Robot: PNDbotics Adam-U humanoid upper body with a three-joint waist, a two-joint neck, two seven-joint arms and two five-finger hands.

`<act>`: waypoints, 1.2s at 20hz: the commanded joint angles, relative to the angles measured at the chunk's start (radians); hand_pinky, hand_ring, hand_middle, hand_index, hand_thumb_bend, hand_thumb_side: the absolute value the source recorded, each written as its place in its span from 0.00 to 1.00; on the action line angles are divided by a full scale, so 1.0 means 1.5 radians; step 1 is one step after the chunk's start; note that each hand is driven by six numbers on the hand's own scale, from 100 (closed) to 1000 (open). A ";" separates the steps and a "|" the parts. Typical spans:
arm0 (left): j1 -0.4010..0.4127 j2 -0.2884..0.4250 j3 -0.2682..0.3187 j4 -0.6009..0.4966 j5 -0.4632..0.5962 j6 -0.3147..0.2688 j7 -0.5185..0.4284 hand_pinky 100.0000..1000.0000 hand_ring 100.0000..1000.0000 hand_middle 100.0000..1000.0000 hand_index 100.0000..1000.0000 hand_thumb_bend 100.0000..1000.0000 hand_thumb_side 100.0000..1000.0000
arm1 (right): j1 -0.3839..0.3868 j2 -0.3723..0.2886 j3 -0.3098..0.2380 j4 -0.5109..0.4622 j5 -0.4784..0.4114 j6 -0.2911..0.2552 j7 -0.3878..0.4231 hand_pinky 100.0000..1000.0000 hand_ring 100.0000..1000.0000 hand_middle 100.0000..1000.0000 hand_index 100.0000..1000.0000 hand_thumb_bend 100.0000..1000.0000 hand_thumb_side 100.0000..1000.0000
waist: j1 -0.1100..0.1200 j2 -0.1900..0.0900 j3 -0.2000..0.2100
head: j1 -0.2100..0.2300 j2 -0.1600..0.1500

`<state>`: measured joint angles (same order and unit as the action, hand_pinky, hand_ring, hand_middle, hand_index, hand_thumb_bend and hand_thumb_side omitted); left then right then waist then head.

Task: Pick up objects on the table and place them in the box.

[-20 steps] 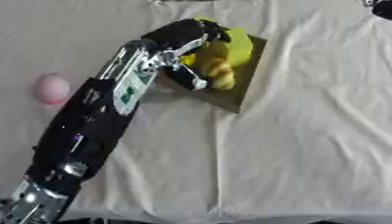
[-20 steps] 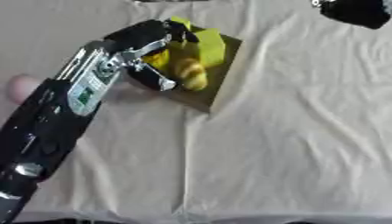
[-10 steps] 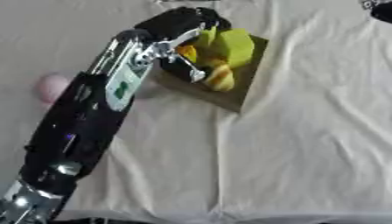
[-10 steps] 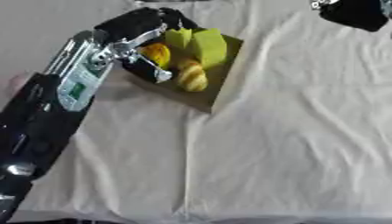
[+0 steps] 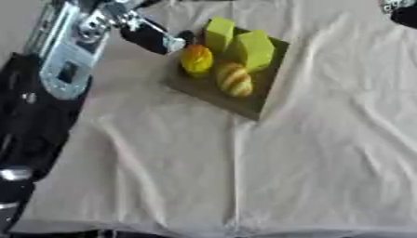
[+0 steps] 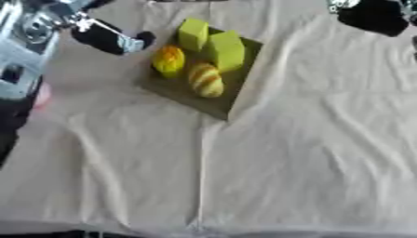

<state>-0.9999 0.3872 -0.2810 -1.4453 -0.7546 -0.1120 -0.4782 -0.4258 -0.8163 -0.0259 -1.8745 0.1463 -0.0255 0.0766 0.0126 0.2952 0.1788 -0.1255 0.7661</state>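
Your left hand (image 5: 151, 37) sits just left of the box (image 5: 259, 103), fingers slightly curled, holding nothing. The box already holds two green blocks (image 5: 254, 49) and two yellow-orange fruits (image 5: 233, 79). A pink object (image 6: 42, 95) lies well left of the box, so it is likely your next pick.

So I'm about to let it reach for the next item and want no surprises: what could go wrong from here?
The left hand hangs close beside the box; a careless swing might nudge it. The box looks full, with two green blocks and two yellow-orange pieces, so another item may not settle inside. The pink thing is mostly hidden by the left arm, which makes aiming for it uncertain.
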 commanded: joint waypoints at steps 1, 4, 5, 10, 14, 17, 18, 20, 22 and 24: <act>0.011 0.089 0.022 0.001 0.021 0.023 -0.007 0.80 0.76 0.74 0.85 0.33 0.00 | -0.004 -0.028 -0.013 -0.005 0.001 0.000 -0.006 0.96 0.97 0.80 0.86 0.00 0.22 | 0.008 -0.112 0.003 | -0.006 0.003; 0.048 0.142 0.029 0.028 0.041 0.035 -0.014 0.81 0.78 0.76 0.87 0.32 0.00 | -0.002 -0.030 -0.013 -0.006 0.002 0.000 -0.007 0.96 0.97 0.80 0.86 0.00 0.22 | 0.007 -0.112 0.007 | -0.009 0.003; 0.060 0.154 0.028 0.037 0.049 0.038 -0.019 0.82 0.78 0.76 0.90 0.32 0.00 | -0.002 -0.030 -0.014 -0.006 0.002 0.000 -0.008 0.96 0.97 0.80 0.86 0.00 0.22 | 0.007 -0.112 0.009 | -0.009 0.003; 0.099 0.184 0.030 0.070 0.053 0.057 -0.030 0.83 0.79 0.77 0.91 0.36 0.00 | -0.003 -0.029 -0.014 -0.003 0.003 -0.001 -0.008 0.96 0.97 0.80 0.86 0.00 0.22 | 0.004 -0.111 0.010 | -0.006 0.003; 0.105 0.181 0.035 0.112 0.031 0.075 -0.027 0.82 0.79 0.76 0.90 0.37 0.00 | -0.002 -0.028 -0.014 -0.003 0.003 -0.002 -0.008 0.96 0.97 0.80 0.86 0.00 0.23 | 0.003 -0.111 0.009 | -0.003 0.003; 0.105 0.171 0.034 0.151 0.017 0.082 -0.030 0.82 0.78 0.75 0.88 0.34 0.00 | -0.002 -0.026 -0.014 -0.002 0.003 -0.001 -0.007 0.96 0.98 0.80 0.86 0.00 0.24 | 0.004 -0.109 0.008 | -0.001 0.003; 0.104 0.166 0.032 0.164 0.015 0.083 -0.030 0.81 0.78 0.75 0.88 0.33 0.00 | -0.003 -0.025 -0.014 -0.001 0.003 0.000 -0.007 0.96 0.98 0.80 0.86 0.00 0.24 | 0.004 -0.109 0.007 | -0.001 0.003; 0.102 0.154 0.030 0.187 0.017 0.084 -0.030 0.81 0.78 0.75 0.87 0.30 0.02 | -0.004 -0.023 -0.013 0.000 0.002 0.000 -0.005 0.96 0.98 0.80 0.86 0.00 0.24 | 0.004 -0.109 0.005 | -0.001 0.003; 0.101 0.142 0.029 0.204 0.022 0.083 -0.027 0.81 0.78 0.75 0.86 0.26 0.08 | -0.005 -0.022 -0.013 0.001 0.002 0.000 -0.004 0.96 0.98 0.80 0.86 0.00 0.24 | 0.004 -0.108 0.003 | 0.000 0.003; 0.099 0.133 0.027 0.215 0.035 0.081 -0.025 0.82 0.77 0.75 0.86 0.23 0.18 | -0.004 -0.021 -0.013 0.002 0.002 0.000 -0.004 0.96 0.98 0.80 0.86 0.00 0.25 | 0.004 -0.108 0.002 | 0.000 0.003</act>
<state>-0.8292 0.5733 -0.2446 -1.1260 -0.7131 0.0104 -0.5201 -0.4219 -0.8234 -0.0310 -1.8679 0.1472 -0.0255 0.0701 0.0126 0.2952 0.1831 -0.1266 0.7661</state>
